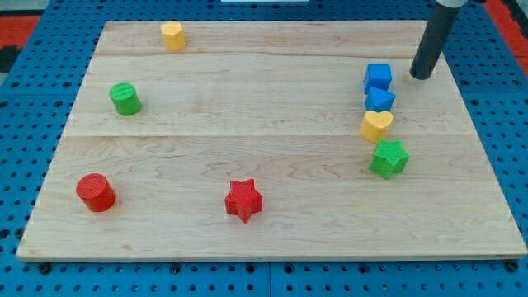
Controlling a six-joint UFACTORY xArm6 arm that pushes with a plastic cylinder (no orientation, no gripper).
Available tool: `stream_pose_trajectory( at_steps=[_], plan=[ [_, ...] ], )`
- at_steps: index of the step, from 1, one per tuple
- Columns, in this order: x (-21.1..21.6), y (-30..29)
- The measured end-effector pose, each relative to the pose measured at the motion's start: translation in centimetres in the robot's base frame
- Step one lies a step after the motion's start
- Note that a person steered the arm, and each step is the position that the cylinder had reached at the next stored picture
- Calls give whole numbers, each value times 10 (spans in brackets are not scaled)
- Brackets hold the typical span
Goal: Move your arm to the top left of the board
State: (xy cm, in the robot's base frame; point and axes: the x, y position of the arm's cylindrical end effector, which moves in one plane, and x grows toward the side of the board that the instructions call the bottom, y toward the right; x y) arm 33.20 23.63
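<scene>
My tip [420, 77] rests on the wooden board [264, 124] near the view's top right, just right of a blue cube [378, 77]. Below the cube, in a column, lie a second blue block [379, 100], a yellow heart [376, 124] and a green star [389, 158]. A yellow block [172, 36] stands near the view's top left. A green cylinder [125, 99] is at the left, a red cylinder [96, 192] at the bottom left, and a red star [243, 200] at the bottom centre. The tip touches no block.
The board lies on a blue perforated base [25, 124]. Red surface shows at the view's top corners [25, 25].
</scene>
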Motion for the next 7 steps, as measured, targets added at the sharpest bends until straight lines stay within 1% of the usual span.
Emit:
stream_pose_trajectory(
  at_steps=[2, 3, 4, 5, 6, 7],
  plan=[
    [2, -39],
    [2, -41],
    [-41, -49],
    [-53, -127],
    [-44, -218],
    [-17, -312]
  ],
)
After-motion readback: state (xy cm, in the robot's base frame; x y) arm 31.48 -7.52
